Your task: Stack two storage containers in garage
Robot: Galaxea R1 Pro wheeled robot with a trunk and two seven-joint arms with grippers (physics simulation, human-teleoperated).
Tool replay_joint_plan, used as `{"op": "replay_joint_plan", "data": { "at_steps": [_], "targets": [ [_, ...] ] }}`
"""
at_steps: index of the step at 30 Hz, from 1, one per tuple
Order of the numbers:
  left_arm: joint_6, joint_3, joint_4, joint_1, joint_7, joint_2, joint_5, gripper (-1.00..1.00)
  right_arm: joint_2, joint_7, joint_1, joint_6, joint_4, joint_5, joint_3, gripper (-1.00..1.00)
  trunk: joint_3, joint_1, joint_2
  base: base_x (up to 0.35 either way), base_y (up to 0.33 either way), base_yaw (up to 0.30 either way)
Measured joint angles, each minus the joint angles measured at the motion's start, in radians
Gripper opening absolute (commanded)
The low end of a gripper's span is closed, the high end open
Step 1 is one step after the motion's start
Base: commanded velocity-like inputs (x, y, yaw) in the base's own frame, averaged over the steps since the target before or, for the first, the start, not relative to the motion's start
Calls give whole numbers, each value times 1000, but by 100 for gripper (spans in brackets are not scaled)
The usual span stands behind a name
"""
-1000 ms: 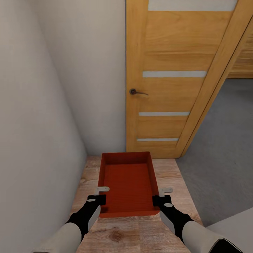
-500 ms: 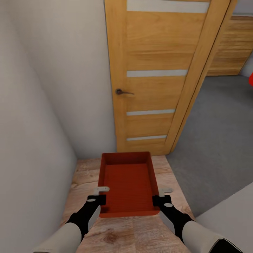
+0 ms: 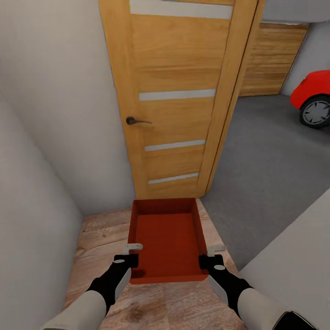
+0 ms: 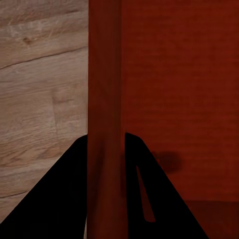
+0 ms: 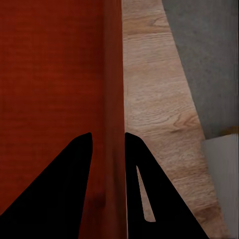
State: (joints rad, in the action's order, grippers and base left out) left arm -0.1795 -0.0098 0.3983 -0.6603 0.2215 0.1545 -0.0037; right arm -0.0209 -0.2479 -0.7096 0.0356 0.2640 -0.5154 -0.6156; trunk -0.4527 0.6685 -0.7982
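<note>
Storage container (image 3: 167, 238), orange-red, open-topped, no lid, empty inside, held level in front of the robot between both arms, long axis pointing away from the camera toward the door. Left gripper (image 3: 129, 253) clamped on the container's left long wall near the near corner; in the left wrist view the two dark fingers (image 4: 64, 199) sit either side of the thin wall, one outside, one inside, holding the storage container (image 4: 174, 89). Right gripper (image 3: 211, 255) same on the right long wall near the near corner; right wrist view shows fingers (image 5: 64, 194) straddling the wall of the storage container (image 5: 55, 69), pinched on it. Container is off the ground, above the light wood-plank floor (image 3: 101, 233), which also shows beside the wall in both wrist views (image 4: 40, 94) (image 5: 154, 109). Ahead: oak door (image 3: 176, 91) with frosted strips and a dark lever handle (image 3: 136, 121), swung open against the white wall (image 3: 59, 101) on the left. To the right of the door, dark grey concrete floor (image 3: 270, 151) of the garage begins just past the plank edge; grey patch of it also in the right wrist view (image 5: 209, 55). Far right, part of a red car (image 3: 315, 94) with a wheel on the concrete, well apart from the container. Wood-panelled garage door (image 3: 272, 59) at the back. Pale wall corner (image 3: 293, 256) at lower right, near the right arm.
</note>
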Motion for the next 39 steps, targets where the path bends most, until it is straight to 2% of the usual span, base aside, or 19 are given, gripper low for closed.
{"op": "replay_joint_plan", "data": {
  "at_steps": [25,39],
  "targets": [
    [0,0,0,0,0,0,0,-100,0,0,0,0,0,0,0,-100,0,0,0,0,0,-276],
    [-1,2,1,0,0,1,-3,-100,0,1,0,0,0,0,0,-100,0,0,0,127,238,-19]
  ]
}}
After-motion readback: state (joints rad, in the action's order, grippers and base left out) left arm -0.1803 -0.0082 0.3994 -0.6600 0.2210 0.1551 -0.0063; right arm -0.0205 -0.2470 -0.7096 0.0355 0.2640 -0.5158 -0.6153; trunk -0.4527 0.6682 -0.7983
